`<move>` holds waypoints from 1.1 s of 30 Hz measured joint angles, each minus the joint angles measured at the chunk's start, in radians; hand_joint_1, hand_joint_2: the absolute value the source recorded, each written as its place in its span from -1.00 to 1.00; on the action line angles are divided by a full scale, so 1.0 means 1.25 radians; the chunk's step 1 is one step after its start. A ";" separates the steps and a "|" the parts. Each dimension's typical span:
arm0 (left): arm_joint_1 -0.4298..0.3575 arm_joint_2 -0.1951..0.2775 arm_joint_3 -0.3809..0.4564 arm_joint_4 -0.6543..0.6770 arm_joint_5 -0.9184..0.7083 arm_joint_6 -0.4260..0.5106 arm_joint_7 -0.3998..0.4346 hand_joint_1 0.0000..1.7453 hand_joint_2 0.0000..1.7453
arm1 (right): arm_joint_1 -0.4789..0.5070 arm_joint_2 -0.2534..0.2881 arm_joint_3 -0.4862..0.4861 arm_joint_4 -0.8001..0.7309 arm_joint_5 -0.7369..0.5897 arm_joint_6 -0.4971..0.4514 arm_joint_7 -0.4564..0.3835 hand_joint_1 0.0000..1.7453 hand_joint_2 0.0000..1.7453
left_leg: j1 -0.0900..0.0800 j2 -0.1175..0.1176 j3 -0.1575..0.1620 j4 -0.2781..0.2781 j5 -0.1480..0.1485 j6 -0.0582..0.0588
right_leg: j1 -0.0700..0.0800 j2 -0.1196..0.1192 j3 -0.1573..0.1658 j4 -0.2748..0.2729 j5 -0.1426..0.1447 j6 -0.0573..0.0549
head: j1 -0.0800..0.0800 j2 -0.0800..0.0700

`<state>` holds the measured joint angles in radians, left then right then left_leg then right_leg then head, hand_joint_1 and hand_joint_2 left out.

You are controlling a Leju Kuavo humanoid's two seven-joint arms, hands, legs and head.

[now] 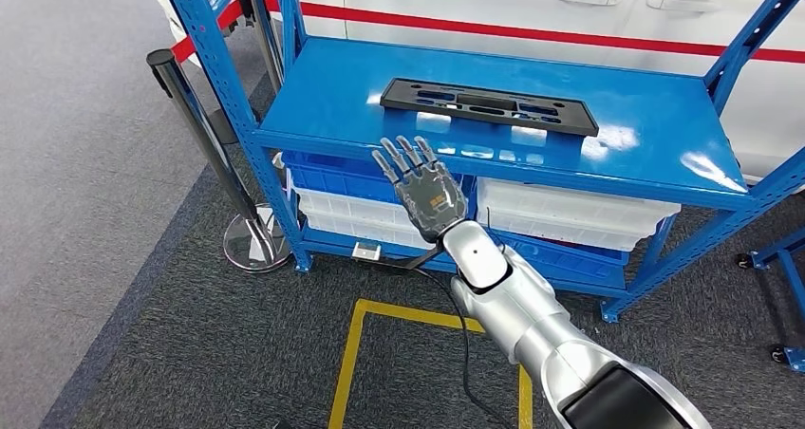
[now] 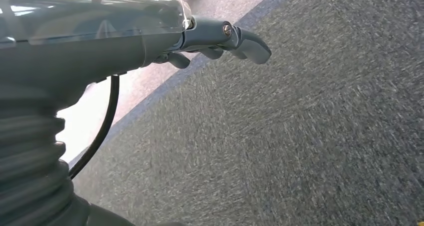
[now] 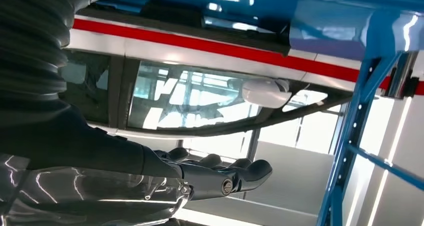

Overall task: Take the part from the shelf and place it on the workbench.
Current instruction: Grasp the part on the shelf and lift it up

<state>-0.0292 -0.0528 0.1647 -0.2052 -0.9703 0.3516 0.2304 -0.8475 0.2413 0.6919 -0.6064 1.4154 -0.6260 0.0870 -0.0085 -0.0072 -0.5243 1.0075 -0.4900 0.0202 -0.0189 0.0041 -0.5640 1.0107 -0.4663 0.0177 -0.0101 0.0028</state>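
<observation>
Black part (image 1: 489, 105) lying flat on the blue shelf (image 1: 655, 139) top, right robot hand (image 1: 422, 184) raised before the shelf edge, fingers spread, empty, left robot hand (image 2: 220, 41) over carpet, fingers extended, holding nothing

White vehicle (image 1: 532, 2) and red barrier belt behind the rack; white bins (image 1: 570, 215) on lower tier; chrome stanchion (image 1: 204, 135) left; yellow floor marking (image 1: 356, 353) on grey carpet

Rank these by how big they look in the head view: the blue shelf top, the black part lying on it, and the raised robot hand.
1. Blue shelf top, plainly largest.
2. Black part, long and flat.
3. Right robot hand, smallest in area; it is nearer the camera, so its true size against the part is unsure.
</observation>
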 joint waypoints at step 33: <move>-0.003 -0.010 0.011 0.006 -0.046 -0.003 -0.019 -1.00 -1.00 | 0.021 -0.023 -0.018 0.101 -0.052 -0.040 0.030 -1.00 1.00 | 0.007 0.005 0.013 0.053 -0.066 -0.023 | 0.003 0.002 -0.032 -0.007 0.023 -0.027 | -0.006 0.000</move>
<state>-0.0325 -0.0651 0.1779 -0.1972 -1.0283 0.3478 0.2063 -0.8214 0.2127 0.6699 -0.4802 1.3508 -0.6754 0.1242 0.0006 -0.0014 -0.5079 1.0741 -0.5725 -0.0082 -0.0158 0.0061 -0.6045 1.0025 -0.4369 -0.0162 -0.0176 0.0029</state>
